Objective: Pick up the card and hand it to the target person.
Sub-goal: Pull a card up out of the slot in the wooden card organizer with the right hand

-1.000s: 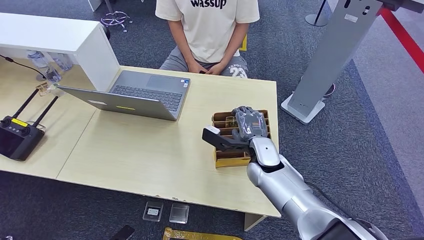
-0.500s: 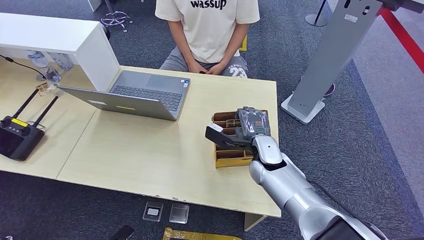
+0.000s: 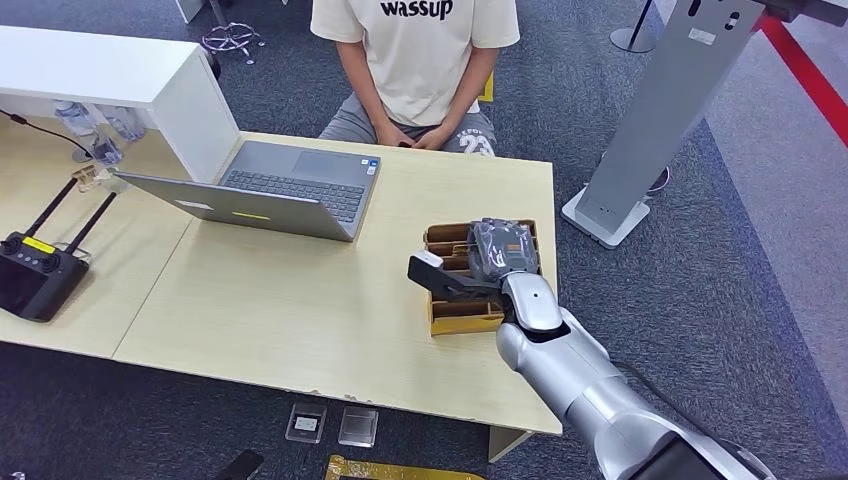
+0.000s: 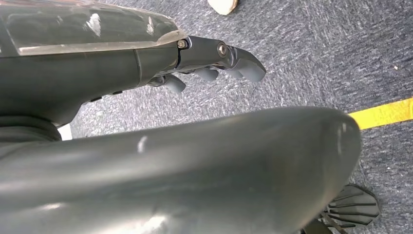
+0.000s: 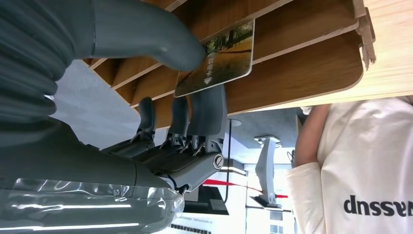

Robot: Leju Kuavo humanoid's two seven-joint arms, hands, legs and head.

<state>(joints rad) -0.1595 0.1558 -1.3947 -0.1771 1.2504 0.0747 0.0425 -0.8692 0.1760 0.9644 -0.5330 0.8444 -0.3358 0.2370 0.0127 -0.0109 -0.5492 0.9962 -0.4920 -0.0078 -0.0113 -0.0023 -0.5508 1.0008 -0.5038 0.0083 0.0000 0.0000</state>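
The right hand (image 3: pixel 497 250) was down on the slotted wooden box (image 3: pixel 462 318) near the table's (image 3: pixel 300 310) right edge; in the right wrist view the thumb (image 5: pixel 146 31) sat on one face of the card (image 5: pixel 219 58) and the fingers (image 5: pixel 204 109) on the other, so the card was pinched; the card itself stood in a slot of the box between the wooden dividers, not yet lifted clear as far as I could tell.

Progress, my read: the reach was done and the grasp looked made or nearly so; how firm the pinch was could not be told; the lift, the carry and the hand-over were all left.

The person (image 3: pixel 415 60) sat at the far side of the table, across from the robot, hands together in the lap, not reaching out; the box was well apart from them, so a fair stretch forward would be needed after the lift.

The left hand (image 4: pixel 214 66) hung low over the carpet; its fingers were loosely curled with nothing in them.

A laptop (image 3: pixel 265 190) lay open on the table to the left of the box; a remote controller (image 3: pixel 35 275) sat on the adjoining table at far left; neither was in the path I'd expect.
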